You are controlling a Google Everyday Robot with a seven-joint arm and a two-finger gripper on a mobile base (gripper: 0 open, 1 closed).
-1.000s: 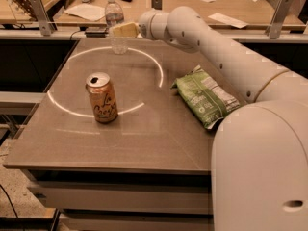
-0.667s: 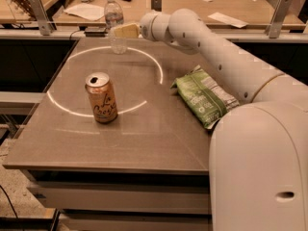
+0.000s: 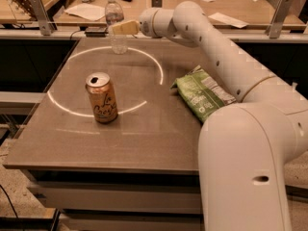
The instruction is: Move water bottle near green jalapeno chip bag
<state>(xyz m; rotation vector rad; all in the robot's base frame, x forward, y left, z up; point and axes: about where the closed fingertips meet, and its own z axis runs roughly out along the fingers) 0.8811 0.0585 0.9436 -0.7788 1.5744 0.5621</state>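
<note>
We are looking at a smooth grey-brown desk (image 3: 144,138) carrying three things, one of each kind. We are counting one water bottle (image 3: 114,14), tall, slim and made of clear plastic, standing upright at the far edge of the desk, just at the rim of a thin white ring of light (image 3: 161,73) that is lying across the surface. The hand (image 3: 118,29) (tan, at the end of a glossy white rounded arm (image 3: 226,57)) is reaching in from the right and sitting right against the bottle's middle. We are not able to tell whether it is apart or clamped on the bottle. We are also seeing one green jalapeno chip bag (image 3: 202,94), crinkled foil with white printing, lying flat towards the right edge of the desk, well apart from the bottle. One orange-tan metal soda can (image 3: 101,97), cylindrical with its top opened, is standing upright on the ring's front rim, nearer the front left.
</note>
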